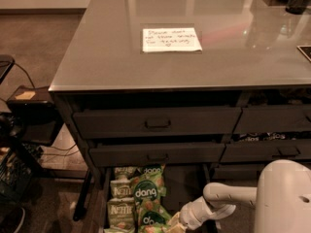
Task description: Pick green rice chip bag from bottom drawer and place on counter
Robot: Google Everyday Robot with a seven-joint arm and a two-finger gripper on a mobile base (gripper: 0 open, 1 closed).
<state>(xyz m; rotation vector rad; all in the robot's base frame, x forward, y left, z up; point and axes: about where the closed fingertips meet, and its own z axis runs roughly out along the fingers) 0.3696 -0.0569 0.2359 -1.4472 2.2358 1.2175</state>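
Your tool (174,225) sits low inside the bottom drawer (187,186), at its near end, just beside the snack pile. You cannot tell whether it is released or clenched. The green rice chip bag (146,192) lies in that drawer, toward its back, next to the paler Kettle bags (121,212) along the drawer's left side. Above the drawer, the tabletop (107,62) carries a handwritten note (171,39).

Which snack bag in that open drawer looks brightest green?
The middle dang bag, white lettering facing up; the Kettle bags left of it are paler olive. The gripper sits at its lower right.
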